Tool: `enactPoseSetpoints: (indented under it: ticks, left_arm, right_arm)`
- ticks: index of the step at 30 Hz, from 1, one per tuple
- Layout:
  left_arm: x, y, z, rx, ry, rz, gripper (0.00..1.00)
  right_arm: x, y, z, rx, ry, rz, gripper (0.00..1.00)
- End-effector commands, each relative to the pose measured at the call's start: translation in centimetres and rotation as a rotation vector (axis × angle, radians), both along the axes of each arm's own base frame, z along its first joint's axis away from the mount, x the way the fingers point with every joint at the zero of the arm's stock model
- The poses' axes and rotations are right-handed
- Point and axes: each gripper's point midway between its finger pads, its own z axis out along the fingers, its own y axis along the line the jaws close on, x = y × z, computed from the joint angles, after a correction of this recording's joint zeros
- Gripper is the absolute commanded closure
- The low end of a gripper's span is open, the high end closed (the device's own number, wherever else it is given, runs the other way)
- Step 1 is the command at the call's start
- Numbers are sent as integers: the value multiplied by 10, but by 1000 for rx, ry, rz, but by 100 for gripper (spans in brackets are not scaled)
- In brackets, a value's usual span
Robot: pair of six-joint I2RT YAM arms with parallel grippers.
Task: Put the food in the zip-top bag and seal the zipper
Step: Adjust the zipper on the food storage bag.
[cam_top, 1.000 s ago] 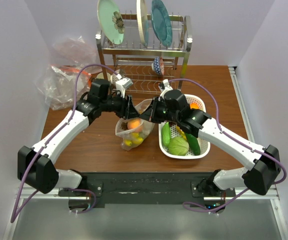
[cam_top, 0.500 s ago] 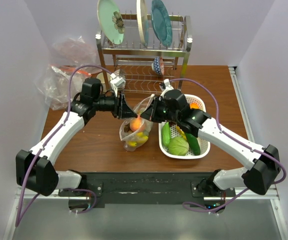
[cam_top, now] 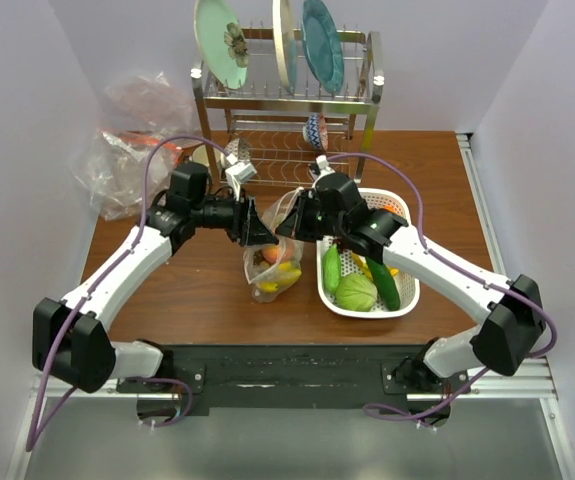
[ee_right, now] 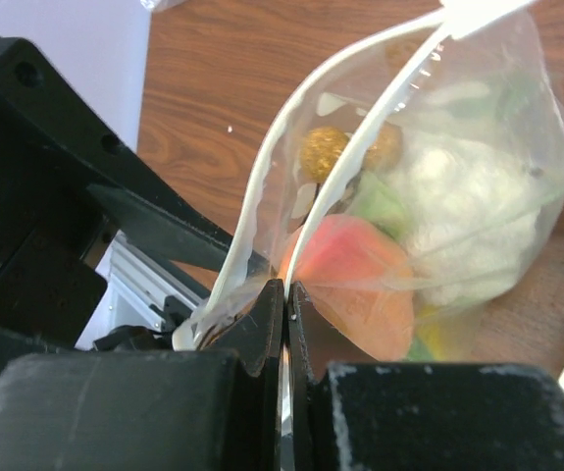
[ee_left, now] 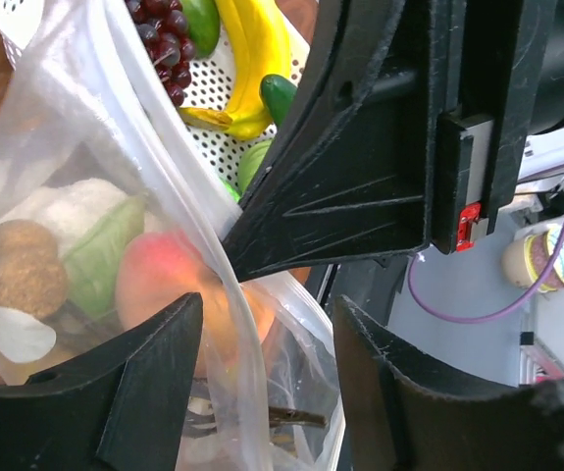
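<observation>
From where I stood, the zip-top bag (cam_top: 272, 268) sat at the middle of the bench (cam_top: 167, 290), held up by its mouth between the two arms. I could not tell whether its bottom rested on the wood. The white basket (cam_top: 365, 313) was just beside it at three o'clock.

The right claw (ee_right: 283, 289) was pressed together on the zipper (ee_right: 262, 186), pinching one strip partway along the mouth. The left claw (ee_left: 267, 299) came in from the bag's ten o'clock. Its fingers (ee_left: 144, 392) were spread, one on each side of the strip, not clamped.

A peach (ee_right: 355, 280) and a pale green-white piece (ee_right: 458, 206) lay inside, pressed against the film.

The bag looked light, limp and slick. I judged the walls would fold and slide under any grip, and the toys would shift the sag. The zipper strip was the only firm part, so that was the place to take hold, squeezing it flat and running along it.

I could read no brand, label or writing anywhere. The bag showed only its white dots.
</observation>
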Motion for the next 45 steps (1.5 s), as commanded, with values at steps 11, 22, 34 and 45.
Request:
enactPoseSetpoints:
  ticks: [11, 22, 34, 45]
  left_arm:
    - [10, -9, -4, 193, -121, 89, 42]
    - [5, -27, -16, 278, -141, 89, 43]
    - [8, -31, -29, 347, -158, 118, 48]
    - [10, -26, -27, 377, -181, 135, 100]
  right_arm:
    - [2, 18, 43, 84, -4, 34, 100]
    - [-1, 18, 48, 115, 46, 4, 99]
    - [-8, 24, 63, 233, 79, 1, 99]
    - [-11, 16, 76, 247, 40, -2, 85]
